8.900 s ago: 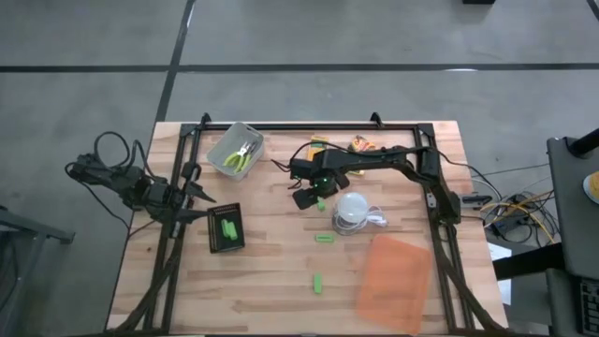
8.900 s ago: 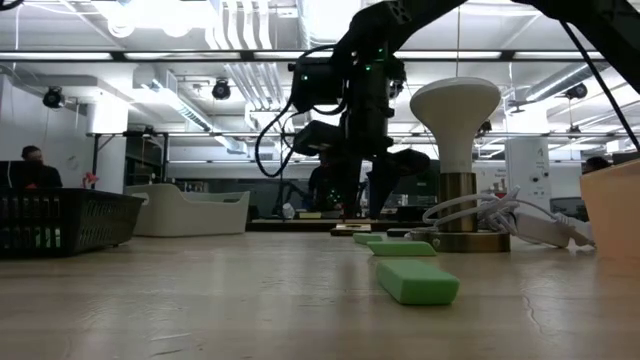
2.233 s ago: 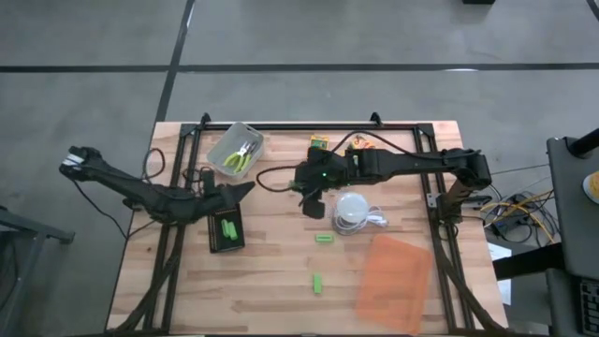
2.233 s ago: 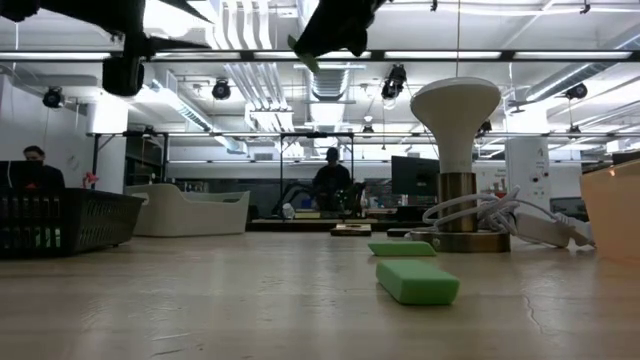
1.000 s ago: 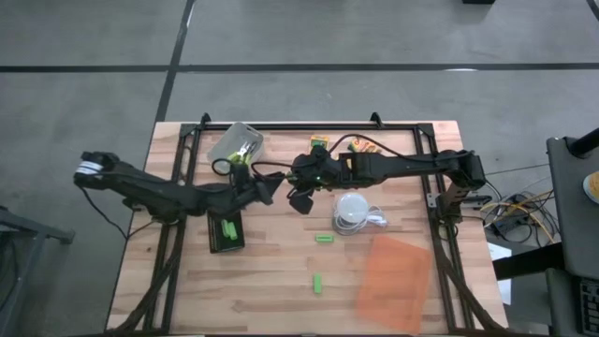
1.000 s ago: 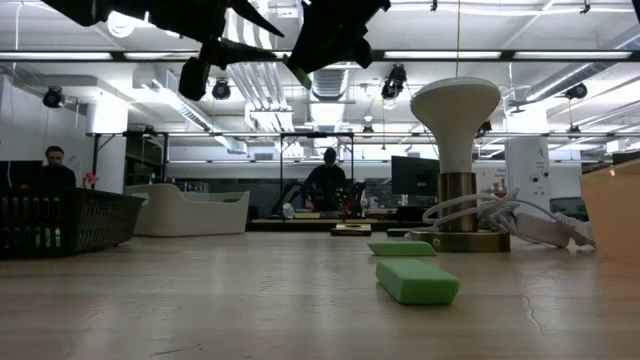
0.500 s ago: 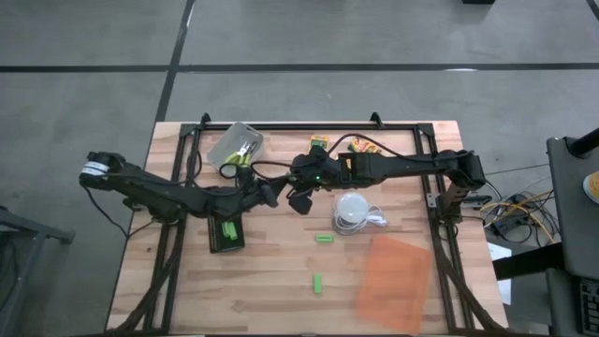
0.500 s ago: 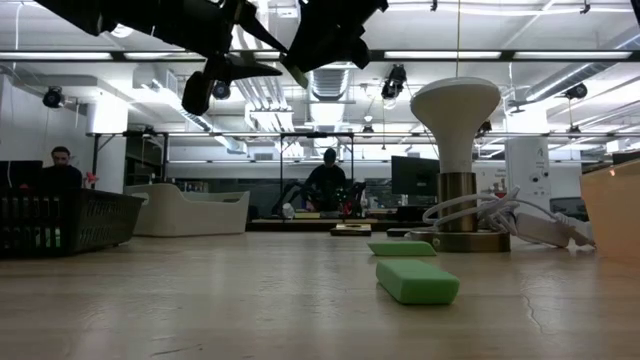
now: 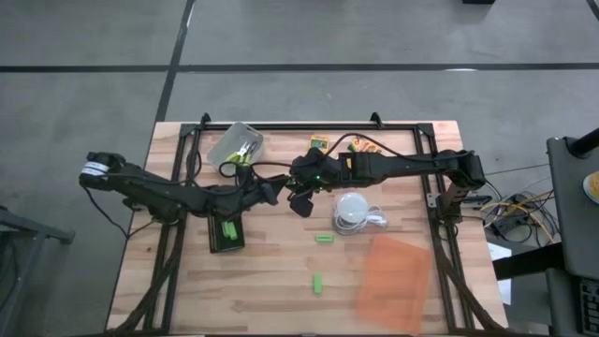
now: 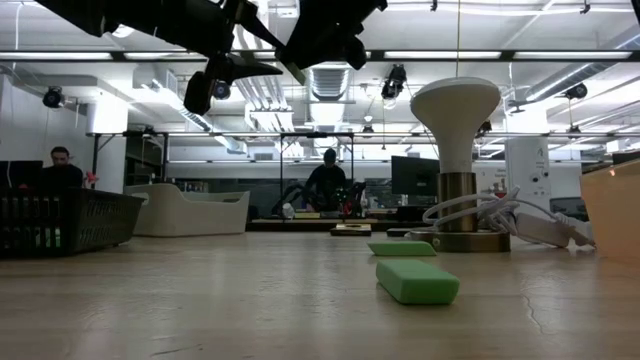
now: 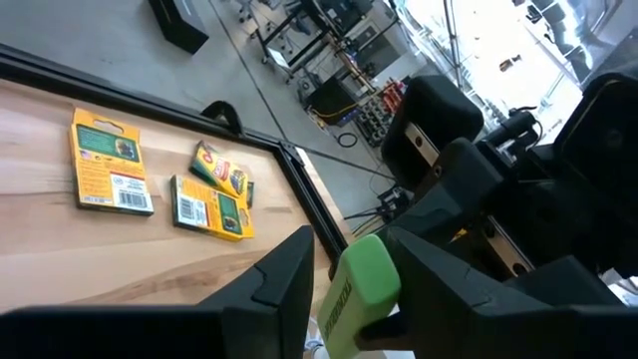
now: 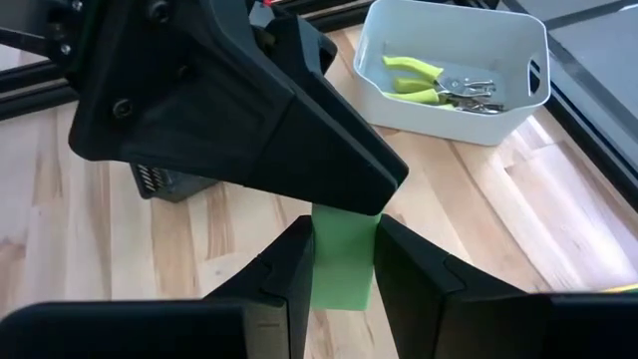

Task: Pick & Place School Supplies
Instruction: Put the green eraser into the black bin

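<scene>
High over the table's middle, my right gripper is shut on a stubby bright-green stick. My left gripper faces it, open. Its fingers stand close on either side of the stick's free end. Two more green sticks lie in the black tray, and two lie loose on the table. Yellow-green-handled tools lie in a white bin. Orange-yellow boxes lie flat near the far edge. My right gripper pinches the stick's two long sides between its two fingers. The fingers slant down from the table's right and lie along the stick, which juts past their tips, lifted clear of the table. My left gripper: I cannot tell whether its fingers touch the stick.
A white lamp with a coiled cable stands right of the grippers. The translucent orange sheet lies at the near right. A black frame runs along the table's edges. People are in the room beyond.
My left gripper has come down a little, so that its fingers stand level with the stick's free end, and has then kept still. My right gripper has turned a long way with the stick.
</scene>
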`<state>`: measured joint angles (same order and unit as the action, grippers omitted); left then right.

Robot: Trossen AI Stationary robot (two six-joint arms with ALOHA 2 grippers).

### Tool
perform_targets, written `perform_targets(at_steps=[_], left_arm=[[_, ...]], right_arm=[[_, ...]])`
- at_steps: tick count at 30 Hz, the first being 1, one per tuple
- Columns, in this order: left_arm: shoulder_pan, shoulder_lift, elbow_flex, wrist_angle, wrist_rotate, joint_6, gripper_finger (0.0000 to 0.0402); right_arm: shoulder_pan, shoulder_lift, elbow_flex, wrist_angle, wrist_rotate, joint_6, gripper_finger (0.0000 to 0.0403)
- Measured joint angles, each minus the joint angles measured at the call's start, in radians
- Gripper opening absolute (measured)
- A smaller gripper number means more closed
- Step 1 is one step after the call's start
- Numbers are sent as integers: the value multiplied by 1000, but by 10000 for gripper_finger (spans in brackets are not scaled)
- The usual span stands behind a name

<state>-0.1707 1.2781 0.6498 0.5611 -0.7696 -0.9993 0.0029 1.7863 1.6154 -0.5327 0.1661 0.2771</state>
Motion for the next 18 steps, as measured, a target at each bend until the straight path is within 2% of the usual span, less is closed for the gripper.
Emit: perform_targets(at_steps=[9, 18], left_arm=[[1, 0, 0, 0, 3, 0, 128], [1, -1, 0, 3, 8, -5, 74]], right_arm=[[1, 0, 0, 1, -2, 0, 93], [1, 0, 0, 1, -1, 0, 93]])
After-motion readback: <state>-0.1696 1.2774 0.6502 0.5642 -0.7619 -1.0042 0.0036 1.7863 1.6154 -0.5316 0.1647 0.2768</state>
